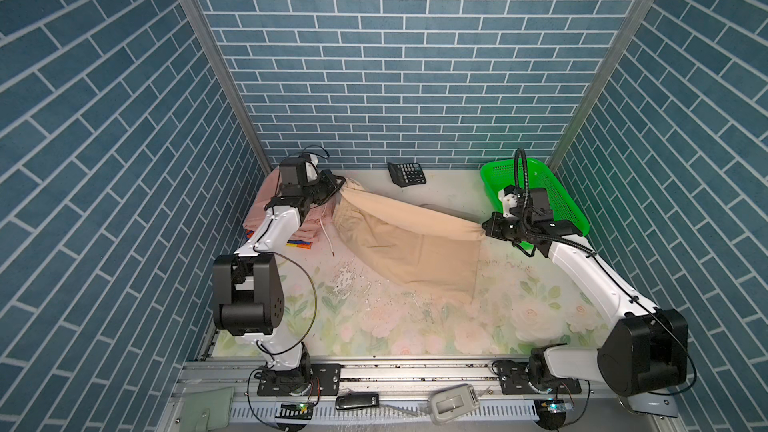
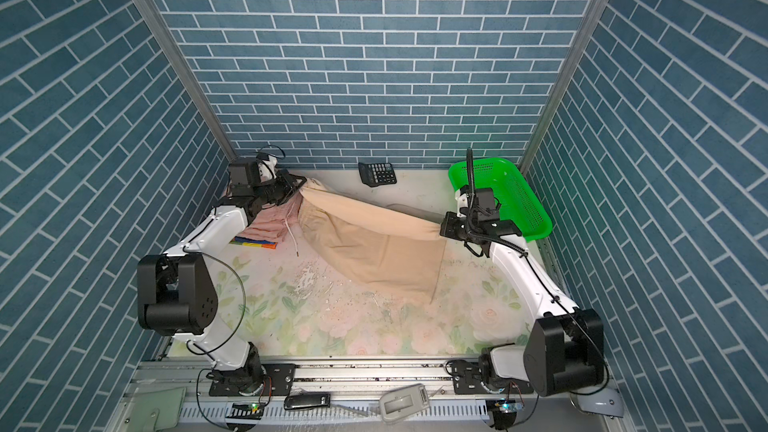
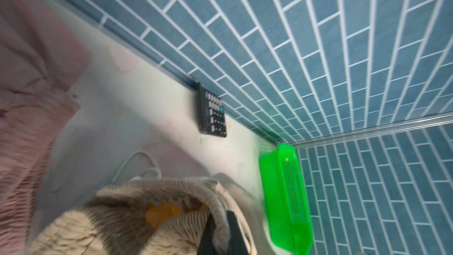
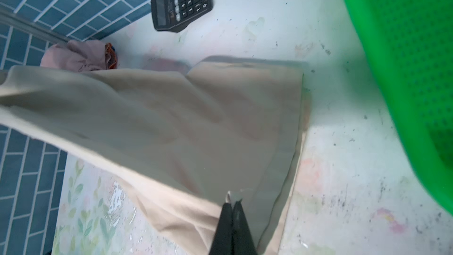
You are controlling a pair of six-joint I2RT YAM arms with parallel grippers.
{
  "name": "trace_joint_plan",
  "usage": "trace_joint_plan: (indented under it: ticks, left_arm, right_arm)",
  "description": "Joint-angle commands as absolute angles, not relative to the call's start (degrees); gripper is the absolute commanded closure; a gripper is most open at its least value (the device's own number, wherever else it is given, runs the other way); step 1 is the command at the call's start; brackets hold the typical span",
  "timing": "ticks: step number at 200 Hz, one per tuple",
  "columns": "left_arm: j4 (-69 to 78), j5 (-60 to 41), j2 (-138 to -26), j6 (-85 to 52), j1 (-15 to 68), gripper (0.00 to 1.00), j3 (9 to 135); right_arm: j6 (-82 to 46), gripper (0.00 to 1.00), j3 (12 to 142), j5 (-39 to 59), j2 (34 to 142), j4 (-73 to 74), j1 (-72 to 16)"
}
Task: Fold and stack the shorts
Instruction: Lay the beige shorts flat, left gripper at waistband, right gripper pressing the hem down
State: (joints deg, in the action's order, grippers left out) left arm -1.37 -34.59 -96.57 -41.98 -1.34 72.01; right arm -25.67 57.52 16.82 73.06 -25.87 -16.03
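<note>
The beige shorts (image 1: 399,243) hang strung across the worktop (image 1: 374,326). The left hand (image 1: 338,184) at ten o'clock is clenched on the waistband, and the right hand (image 1: 485,229) at three grips a leg. The pink shorts (image 1: 259,201) and rainbow shorts (image 1: 299,244) lie under the left arm. A calculator (image 1: 407,173) sits at twelve and a green basket (image 1: 561,197) at two.

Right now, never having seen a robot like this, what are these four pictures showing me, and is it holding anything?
Two white robot arms stand at a flowered table. Two pictures look down from overhead; the other two come from cameras on the arms' wrists. The left gripper pinches the gathered waistband of the beige shorts, and the right gripper pinches the opposite end, so the cloth hangs stretched between them, sagging toward the table. By the left arm lie pink shorts, with rainbow-striped shorts peeking out beneath. A calculator and a green basket sit at the back.
</note>
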Motion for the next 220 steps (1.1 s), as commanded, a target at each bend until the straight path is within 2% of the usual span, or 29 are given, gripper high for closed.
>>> trace_joint_plan:
  ticks: [1,32,56,101,122,128,139,156,166,183,196,200,202,220]
  left_arm:
    - [-6.63,-33.58,-99.24,-35.88,-3.33,1.0,67.71]
    - [-5.27,-32.0,-100.2,-34.33,-4.02,1.0,63.45]
    - [-4.78,-29.91,-98.58,-34.34,-5.23,1.0,59.29]
    - [-3.53,-25.83,-94.55,-33.89,-7.03,1.0,51.02]
    - [-3.35,-27.27,-95.76,-33.94,-7.02,1.0,49.93]
    - [-3.11,-27.84,-96.13,-34.34,-7.03,1.0,49.63]
    - [-3.15,-28.15,-96.19,-34.88,-6.99,0.88,49.4]
    - [-4.03,-28.87,-94.39,-34.57,-7.03,0.82,49.93]
    - [-7.37,-27.2,-92.12,-33.0,-7.03,0.67,51.48]
    - [-14.88,-22.19,-87.85,-28.6,-7.03,0.5,55.85]
    - [-19.46,-19.02,-85.04,-26.5,-6.9,0.27,59.42]
    - [-20.36,-18.49,-84.4,-26.29,-6.73,0.07,60.32]
    - [-20.69,-18.33,-84.14,-26.19,-6.58,0.02,60.72]
    - [-20.87,-18.87,-82.64,-27.76,-2.14,0.0,63.28]
  right_arm:
    - [-28.38,1.0,49.93,16.61,70.67,-27.88,-22.09]
    - [-36.26,1.0,36.48,17.74,70.69,-19.56,-27.22]
    - [-38.52,1.0,30.92,16.22,70.66,-17.38,-28.99]
    - [-39.07,1.0,26.58,15.91,70.06,-17.09,-29.2]
    - [-38.43,1.0,25.43,16.12,70.46,-17.34,-29.47]
    - [-38.25,0.96,25.25,16.44,70.49,-17.33,-29.44]
    - [-37.85,0.88,25.42,16.91,70.04,-18.05,-29.42]
    - [-35.84,0.78,27.98,15.62,67.3,-22.58,-29.44]
    - [-34.35,0.7,30.35,13.76,64.78,-26.8,-29.26]
    - [-32.53,0.51,34.43,11.65,60.51,-32.33,-28.22]
    - [-31.33,0.35,36.67,11.59,58.78,-34.22,-25.53]
    - [-31.08,0.31,37.07,11.93,58.71,-34.3,-24.46]
    - [-31.0,0.29,37.22,12.12,58.78,-34.24,-23.91]
    - [-30.5,0.15,38.27,13.91,61.46,-31.9,-19.72]
